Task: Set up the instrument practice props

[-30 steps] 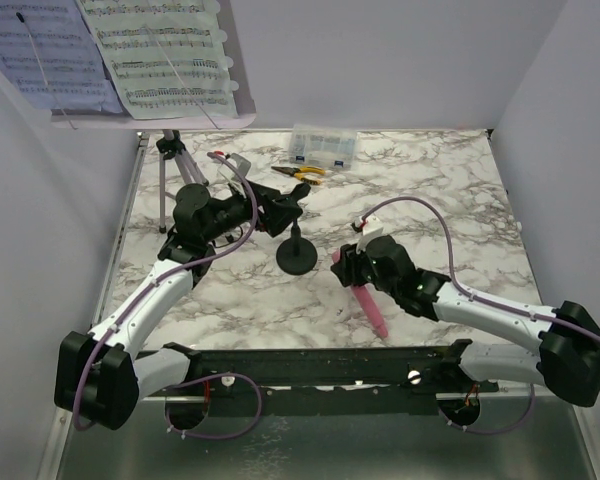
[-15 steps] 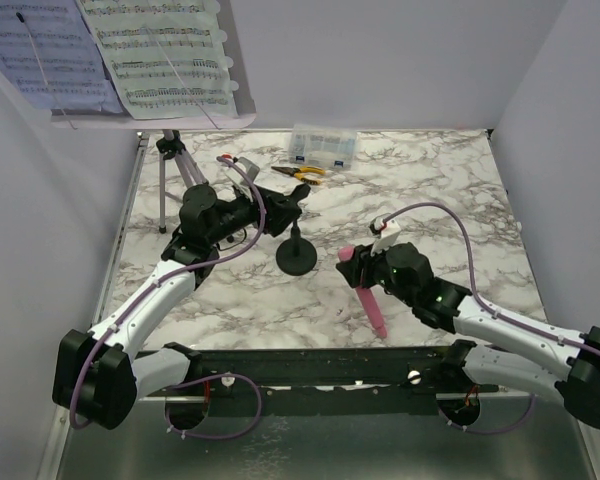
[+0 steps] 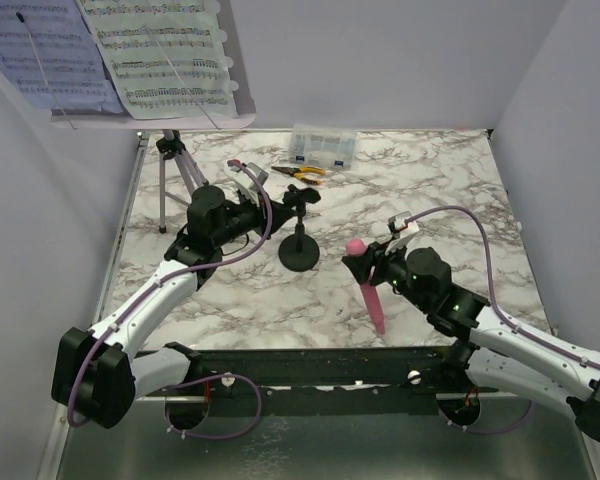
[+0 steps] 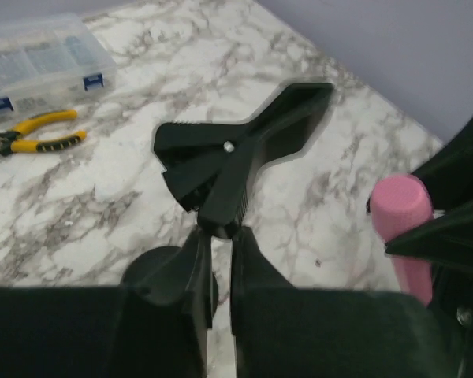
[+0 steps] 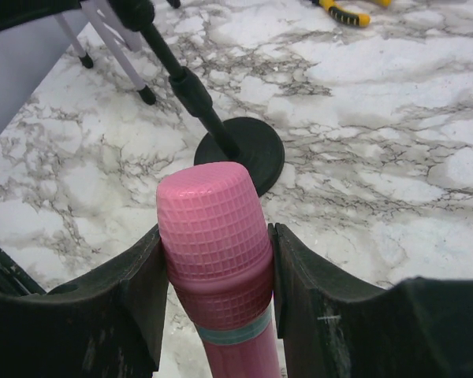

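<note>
Right jaws clamp the pink toy microphone, its head projecting beyond them. Left jaws, narrow, are at the end of the clip atop the black round-base stand.

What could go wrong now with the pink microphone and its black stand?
The right pincer holds the pink toy microphone by its head, so the long handle below might swing and miss the forked black clip. The left pincer is only at the end of the clip atop the black round-base stand, so a bump might twist or tip it.
</note>
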Robot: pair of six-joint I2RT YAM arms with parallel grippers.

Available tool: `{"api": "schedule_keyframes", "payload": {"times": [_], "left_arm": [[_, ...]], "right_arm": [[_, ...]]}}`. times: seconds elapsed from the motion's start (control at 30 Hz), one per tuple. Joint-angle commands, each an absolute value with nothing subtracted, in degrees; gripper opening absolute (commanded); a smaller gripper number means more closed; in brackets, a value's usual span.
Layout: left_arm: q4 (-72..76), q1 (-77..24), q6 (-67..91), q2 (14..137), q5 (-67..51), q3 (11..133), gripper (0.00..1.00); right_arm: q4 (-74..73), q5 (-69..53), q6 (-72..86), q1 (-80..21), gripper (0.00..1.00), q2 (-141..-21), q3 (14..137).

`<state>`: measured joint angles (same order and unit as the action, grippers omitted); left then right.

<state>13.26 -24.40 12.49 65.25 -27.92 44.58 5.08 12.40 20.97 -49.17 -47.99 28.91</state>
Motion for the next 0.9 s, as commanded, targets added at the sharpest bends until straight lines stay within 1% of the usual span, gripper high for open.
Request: {"api": "schedule_keyframes", "payload": {"times": [0.0,0.13,0.2,0.3,0.33,0.4,0.47,0.5,0.53,0.57,0.67,0.87], "left_arm": [[13.9,-24.6,10.8,62.5,-28.3,45.3,0.0],[14.4,-24.6,11.4,62.5,-31.9,45.0,0.0],[14.3,-24.6,11.6,62.5,-32.0,45.0,0.0],[14.2,-24.6,11.8,62.0,-32.2,44.9,0.01],[14.2,-24.6,11.9,61.7,-32.5,44.9,0.08],[13.4,-24.6,12.3,61.2,-32.7,45.2,0.39],[12.6,-24.6,12.5,60.5,-31.7,45.7,0.65],[12.4,-24.6,12.5,60.0,-30.6,45.8,0.86],[12.4,-24.6,12.2,59.6,-28.8,45.9,0.97],[12.4,-24.6,12.2,59.4,-27.2,46.1,0.99],[12.4,-24.6,11.9,60.8,-23.2,47.6,0.99],[12.7,-25.5,10.3,66.9,-25.0,51.5,0.99]], "right_arm": [[9.5,17.0,19.0,-49.5,0.0,-45.8,29.7],[14.1,19.5,13.5,-49.4,0.0,-47.7,35.0],[15.4,19.4,9.9,-49.1,0.0,-50.6,39.6],[13.7,20.0,8.0,-48.5,0.0,-56.1,47.0],[13.8,19.9,7.8,-48.4,0.0,-57.2,48.1],[15.2,18.9,8.0,-47.8,0.0,-58.7,48.9],[15.6,17.2,9.4,-46.4,0.0,-59.9,49.4],[15.8,16.6,10.2,-45.8,0.0,-60.5,49.5],[15.6,16.1,11.3,-44.7,0.0,-61.2,49.7],[15.3,15.2,12.3,-43.7,0.0,-61.6,49.8],[15.2,13.1,14.2,-41.8,0.0,-61.7,49.6],[16.1,12.5,14.2,-41.4,0.0,-59.1,48.8]]}}
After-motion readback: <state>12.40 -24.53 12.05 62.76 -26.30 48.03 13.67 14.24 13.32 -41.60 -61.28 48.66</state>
